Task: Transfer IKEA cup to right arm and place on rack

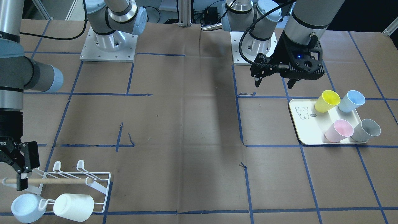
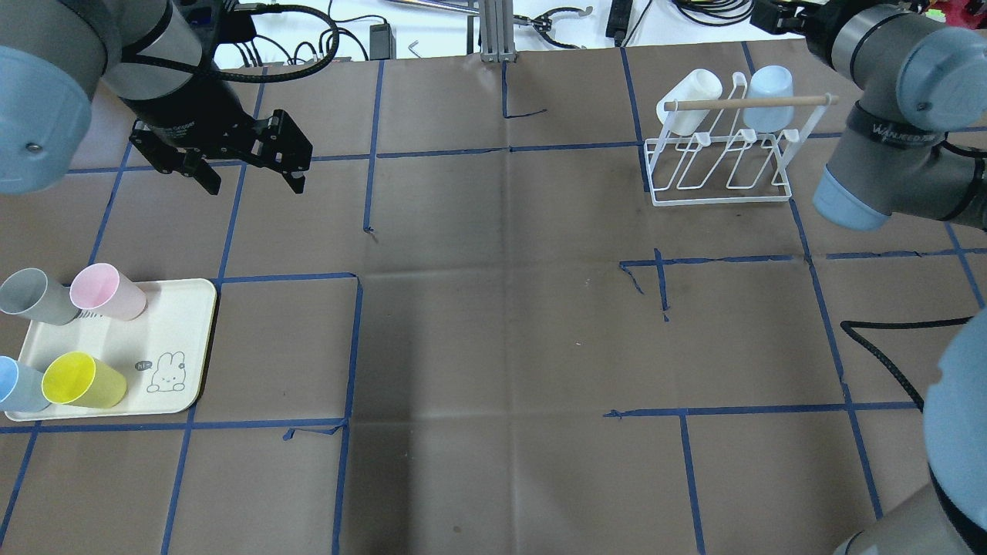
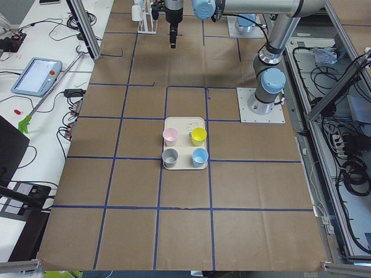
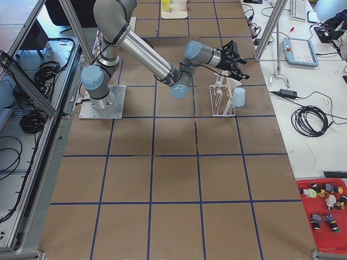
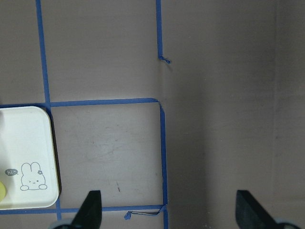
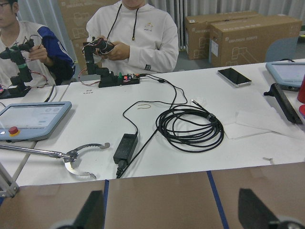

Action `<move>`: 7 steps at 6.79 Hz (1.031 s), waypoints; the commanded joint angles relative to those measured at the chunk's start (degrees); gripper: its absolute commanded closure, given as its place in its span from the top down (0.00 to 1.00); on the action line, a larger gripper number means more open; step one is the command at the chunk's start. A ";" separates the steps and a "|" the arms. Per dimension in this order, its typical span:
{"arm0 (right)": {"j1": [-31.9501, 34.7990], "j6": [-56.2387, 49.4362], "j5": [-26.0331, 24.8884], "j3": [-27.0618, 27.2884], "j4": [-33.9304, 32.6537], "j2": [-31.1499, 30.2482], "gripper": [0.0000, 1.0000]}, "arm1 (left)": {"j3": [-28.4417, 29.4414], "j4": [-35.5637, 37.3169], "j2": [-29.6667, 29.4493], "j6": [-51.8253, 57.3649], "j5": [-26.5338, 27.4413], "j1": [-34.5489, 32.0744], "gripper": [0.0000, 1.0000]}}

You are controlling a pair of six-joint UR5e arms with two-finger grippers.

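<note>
The white wire rack (image 1: 93, 183) with a wooden dowel handle holds a white cup (image 1: 73, 207) and a pale blue cup (image 1: 26, 207) on its prongs. It also shows in the overhead view (image 2: 717, 166). My right gripper (image 1: 18, 174) is open and empty, well higher than the rack's handle; its view (image 6: 169, 214) faces the operators' bench. My left gripper (image 2: 247, 169) hangs open and empty above the table beyond the cream tray (image 2: 166, 324). That tray holds yellow (image 2: 81, 380), pink (image 2: 108, 291), grey (image 2: 35, 297) and blue (image 2: 15, 384) cups.
Brown paper with blue tape lines covers the table. The tray's corner with a bunny drawing shows in the left wrist view (image 5: 28, 143). Two operators sit behind a white bench (image 6: 190, 143) with cables beyond the rack. A black cable (image 2: 887, 339) lies near the right arm.
</note>
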 commanded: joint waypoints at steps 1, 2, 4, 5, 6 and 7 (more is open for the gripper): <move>2.93 -0.66 -3.76 -0.26 15.46 -5.39 1.00 | -0.22 0.72 0.06 -0.01 0.15 0.07 0.99; 5.46 -0.49 -5.71 -0.61 24.32 -7.42 1.00 | -0.23 0.81 0.23 -0.01 0.16 0.16 0.99; 10.30 -0.14 -10.79 -1.93 38.49 -9.72 1.00 | -0.31 0.72 0.23 0.08 0.24 0.42 0.99; 12.32 0.39 -11.43 -2.63 45.52 -11.29 1.00 | -0.31 0.72 0.23 0.16 0.24 0.43 0.99; 13.91 1.96 -11.61 -3.94 53.08 -12.35 1.00 | -0.23 0.72 0.15 0.08 0.24 0.43 0.99; 14.19 2.50 -13.96 -4.22 57.94 -14.28 1.00 | -0.23 0.72 0.15 0.16 0.07 0.43 0.99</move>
